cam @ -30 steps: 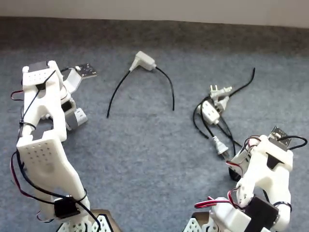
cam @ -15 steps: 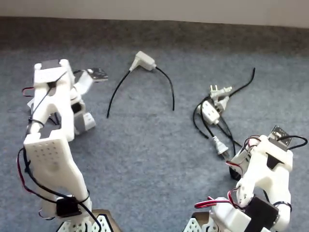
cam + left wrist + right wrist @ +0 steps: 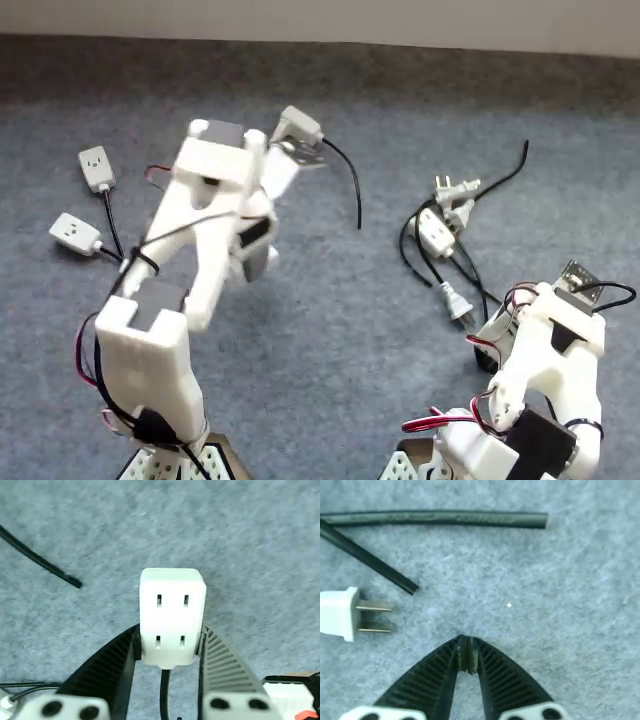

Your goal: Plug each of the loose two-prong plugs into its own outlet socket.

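Left wrist view: left hand (image 3: pixel 170 632) pinches socket block (image 3: pixel 172 605), slots empty | right hand (image 3: pixel 467 646) pressed together beside loose plug (image 3: pixel 342 614) | insertion judged pending

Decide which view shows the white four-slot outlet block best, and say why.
The left wrist view: the outlet block faces the camera, both slot pairs clear, at the left end effector. The high view shows it from above, partly behind that arm. The right wrist view faces a plug.
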{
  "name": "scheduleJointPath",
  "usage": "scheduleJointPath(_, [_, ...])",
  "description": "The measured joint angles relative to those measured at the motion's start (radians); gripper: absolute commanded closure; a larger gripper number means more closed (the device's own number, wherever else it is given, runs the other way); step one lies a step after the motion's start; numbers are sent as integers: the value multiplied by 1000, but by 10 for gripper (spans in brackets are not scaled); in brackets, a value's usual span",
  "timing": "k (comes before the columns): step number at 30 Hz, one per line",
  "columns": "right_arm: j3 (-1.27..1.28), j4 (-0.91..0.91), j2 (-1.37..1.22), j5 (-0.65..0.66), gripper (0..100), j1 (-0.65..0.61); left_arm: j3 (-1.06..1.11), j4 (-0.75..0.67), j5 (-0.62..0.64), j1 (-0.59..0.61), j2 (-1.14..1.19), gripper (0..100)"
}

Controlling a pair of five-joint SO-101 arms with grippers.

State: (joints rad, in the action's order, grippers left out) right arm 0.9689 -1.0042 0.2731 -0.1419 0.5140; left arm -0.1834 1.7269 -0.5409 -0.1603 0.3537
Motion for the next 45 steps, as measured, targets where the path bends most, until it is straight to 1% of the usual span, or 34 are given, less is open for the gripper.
scheduleJointPath(3, [0,0,0,0,993,0,63,-3,133,-68,-78,994])
scheduleJointPath(6, [6,3,2,0,993,0,121,-31,275,-78,-97,994])
scheduleJointPath(10, [6,3,2,0,993,2,193,-117,448,-71,-97,994])
scheduleJointPath(14, [6,3,2,0,993,2,250,-233,626,-75,-97,993])
scheduleJointPath(16, [6,3,2,0,993,2,252,-284,684,-74,-97,993])
scheduleJointPath(18, [6,3,2,0,993,2,252,-327,706,-86,-97,992])
scheduleJointPath(22, [6,3,2,0,993,2,259,-377,704,-129,-97,974])
scheduleJointPath(25, [6,3,2,0,993,2,261,-381,617,-169,-97,970])
scheduleJointPath(28, [6,3,2,0,993,2,261,-381,523,-176,-80,973])
scheduleJointPath(31, [6,3,2,0,993,2,261,-381,425,-166,-20,973])
scheduleJointPath(36, [6,3,2,0,993,2,242,-376,368,-103,44,971])
scheduleJointPath(40, [6,3,2,0,993,2,196,-318,267,-68,61,970])
scheduleJointPath(45, [6,3,2,0,993,2,133,-222,230,-31,77,969])
